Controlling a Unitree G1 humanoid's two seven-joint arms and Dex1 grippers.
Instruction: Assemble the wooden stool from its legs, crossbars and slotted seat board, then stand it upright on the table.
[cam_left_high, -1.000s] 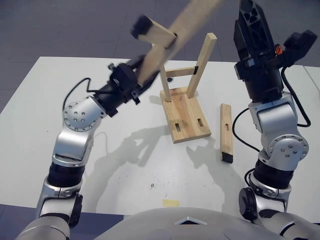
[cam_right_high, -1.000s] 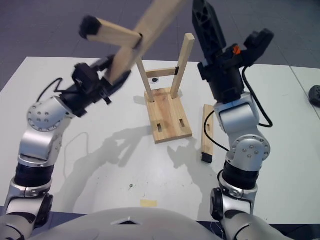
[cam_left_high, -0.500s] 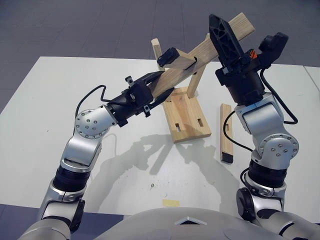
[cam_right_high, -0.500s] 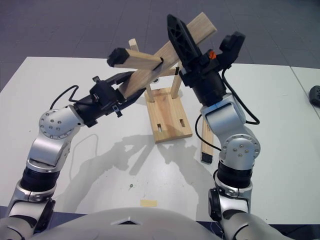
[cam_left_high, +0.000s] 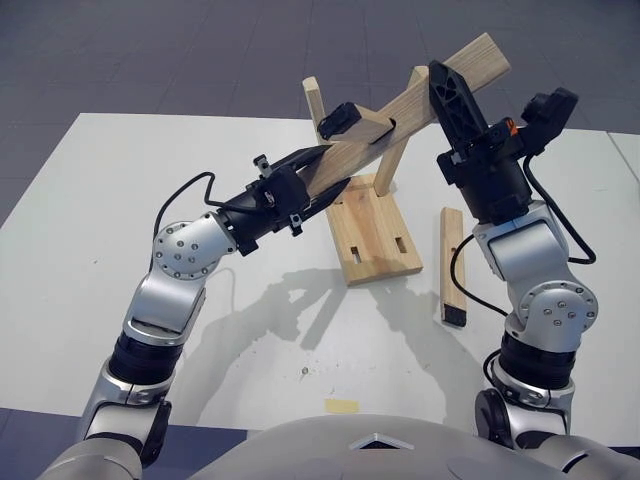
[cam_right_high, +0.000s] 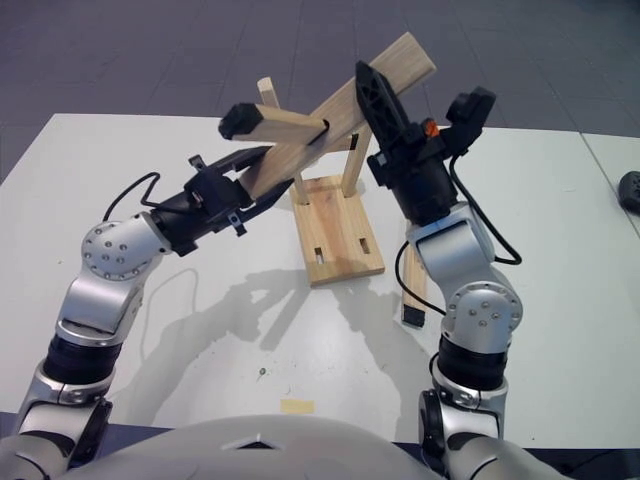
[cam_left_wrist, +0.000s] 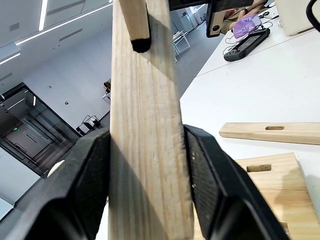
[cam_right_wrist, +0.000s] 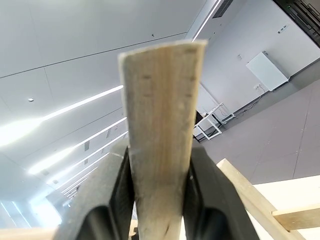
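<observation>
fingers (cam_left_wrist: 92, 186) of left gripper (cam_left_high: 325, 170) and right gripper (cam_left_high: 441, 86) clamped on one leg (cam_left_high: 398, 107) above seat board (cam_left_high: 377, 240). spare leg (cam_left_high: 453, 264) flat on tabletop (cam_left_high: 90, 200).

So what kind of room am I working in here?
Probably a large open lab or office hall: a white table, grey tiled floor beyond it, and long ceiling strip lights overhead.
</observation>
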